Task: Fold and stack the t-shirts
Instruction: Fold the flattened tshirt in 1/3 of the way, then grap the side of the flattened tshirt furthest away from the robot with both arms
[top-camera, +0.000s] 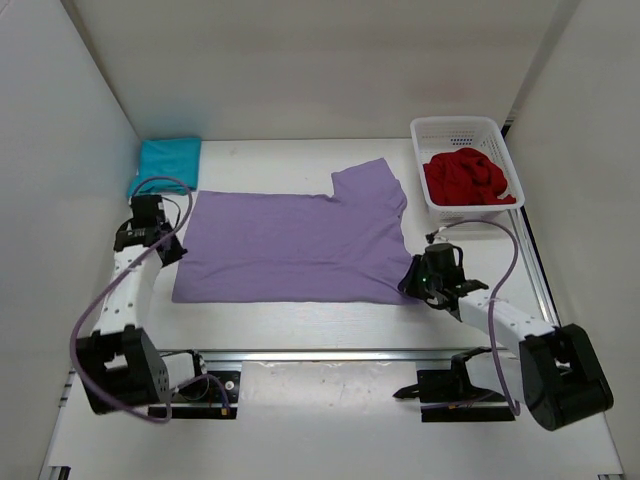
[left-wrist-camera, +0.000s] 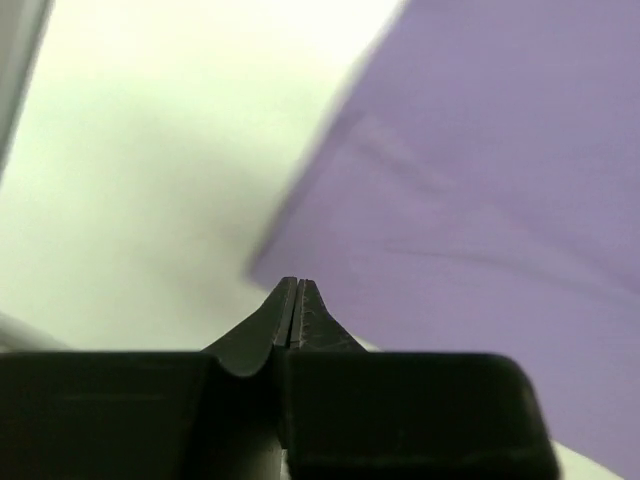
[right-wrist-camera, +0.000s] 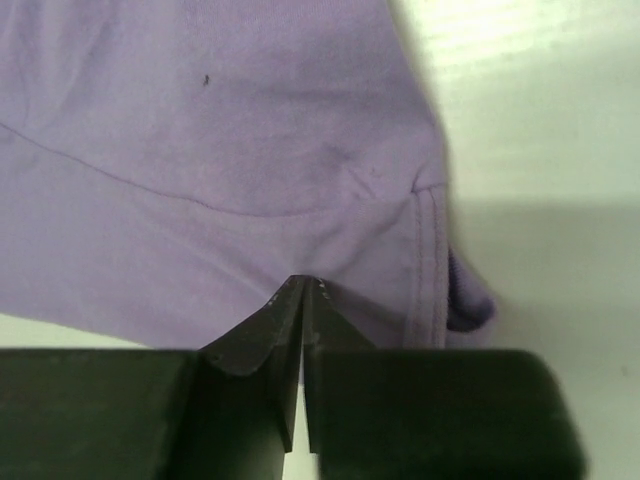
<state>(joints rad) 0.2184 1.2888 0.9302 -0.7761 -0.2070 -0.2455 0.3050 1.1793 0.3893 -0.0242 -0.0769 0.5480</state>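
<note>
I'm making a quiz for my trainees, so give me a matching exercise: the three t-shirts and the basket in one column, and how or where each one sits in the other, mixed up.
Things:
1. teal t-shirt
2. purple t-shirt
3. red t-shirt
4. white basket

States:
A. crumpled inside the basket
B. plastic lattice, standing at the far right
C. spread flat in the middle
D. folded at the far left

Pairs: 1-D, 2-C, 3-A, 4-B.

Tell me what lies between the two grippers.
The purple t-shirt, spread flat, reaches from the left gripper to the right gripper; the top view shows it.
</note>
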